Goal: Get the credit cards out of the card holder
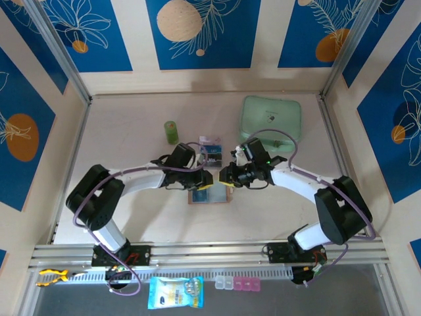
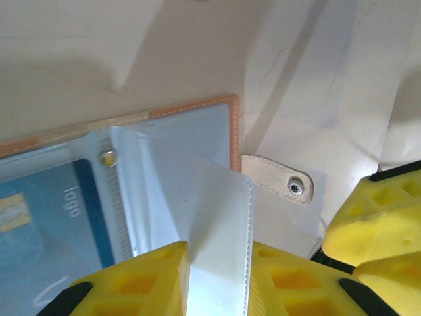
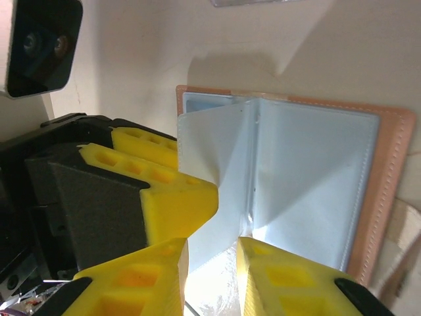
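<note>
Over the card holder (image 1: 209, 195): leaf could slip

From above, left tool (image 1: 208, 178) and right tool (image 1: 225, 176) hung close together over it on the worktop (image 1: 131, 217). Loose credit cards (image 1: 211, 151) lay beyond. Left wrist: a clear leaf (image 2: 214, 217) stood between that tool's fingers, whether clamped I couldn't tell. A blue card (image 2: 46, 210) sat pocketed. Right wrist: likewise for the right tool. Unpinned, the holder could drag.

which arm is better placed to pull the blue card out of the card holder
Left, probably. The blue card lies in the card holder right beside the left gripper. The right gripper faces pockets that look empty. Both have a clear page between their jaws.
</note>
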